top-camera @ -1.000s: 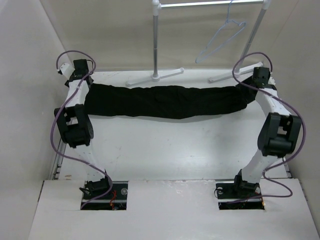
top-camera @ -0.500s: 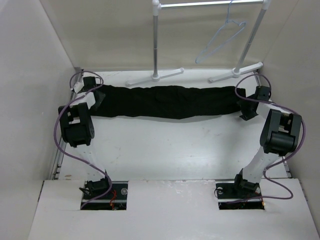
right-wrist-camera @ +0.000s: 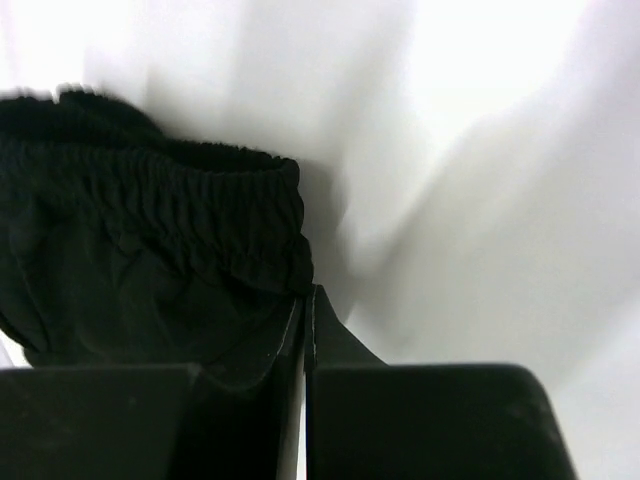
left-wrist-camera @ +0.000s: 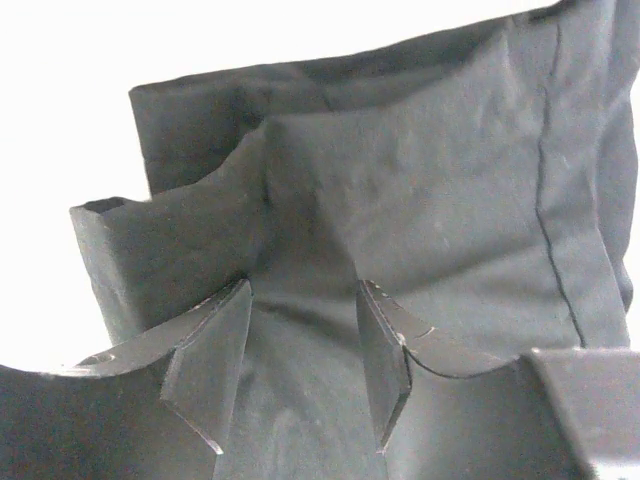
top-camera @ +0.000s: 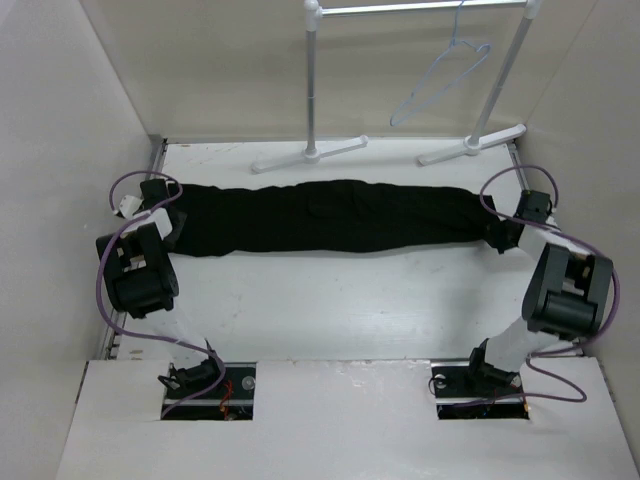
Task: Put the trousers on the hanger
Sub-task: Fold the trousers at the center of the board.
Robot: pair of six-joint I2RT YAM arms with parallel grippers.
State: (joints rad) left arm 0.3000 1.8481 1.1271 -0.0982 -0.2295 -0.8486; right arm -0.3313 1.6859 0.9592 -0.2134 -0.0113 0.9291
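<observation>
The black trousers (top-camera: 330, 215) lie stretched out left to right across the white table. My left gripper (top-camera: 172, 215) is at their left end. In the left wrist view its fingers (left-wrist-camera: 215, 360) stand part way apart with a ridge of trouser fabric (left-wrist-camera: 430, 180) between them. My right gripper (top-camera: 500, 238) is at the right end, shut (right-wrist-camera: 308, 292). The gathered waistband (right-wrist-camera: 150, 200) ends right at its tips; whether a corner is pinched does not show. The pale blue hanger (top-camera: 440, 82) hangs bare on the rail at the back right, far from both grippers.
The white rail stand has a pole (top-camera: 313, 90) at back centre and a slanted pole (top-camera: 505, 75) at back right. Its feet (top-camera: 310, 153) rest on the table just behind the trousers. Beige walls (top-camera: 60, 150) close in both sides.
Both arms drew back toward the near side and dropped lower. The trousers slid nearer with them and lie straighter. The right gripper's jaws came together.
</observation>
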